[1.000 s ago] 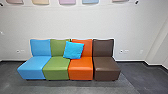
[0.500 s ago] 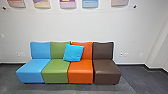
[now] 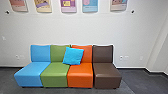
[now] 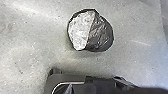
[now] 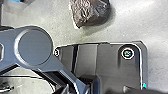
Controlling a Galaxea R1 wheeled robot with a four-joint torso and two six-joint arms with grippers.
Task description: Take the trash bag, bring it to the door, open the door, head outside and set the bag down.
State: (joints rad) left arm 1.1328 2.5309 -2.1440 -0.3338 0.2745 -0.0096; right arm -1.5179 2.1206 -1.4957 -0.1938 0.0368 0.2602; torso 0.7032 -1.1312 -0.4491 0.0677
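Bright light; pale glare on floor (image 4: 32,11), soft shadow beside bag (image 4: 98,35).

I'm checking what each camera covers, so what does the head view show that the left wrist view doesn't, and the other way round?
Head view: a row of padded blue, green, orange and brown seats, a square bright-blue cushion leaning on the green and orange backs, and pastel posters on a white wall.

Left wrist view: a crinkled black plastic bag with a pale, shiny side.

Both: grey floor.
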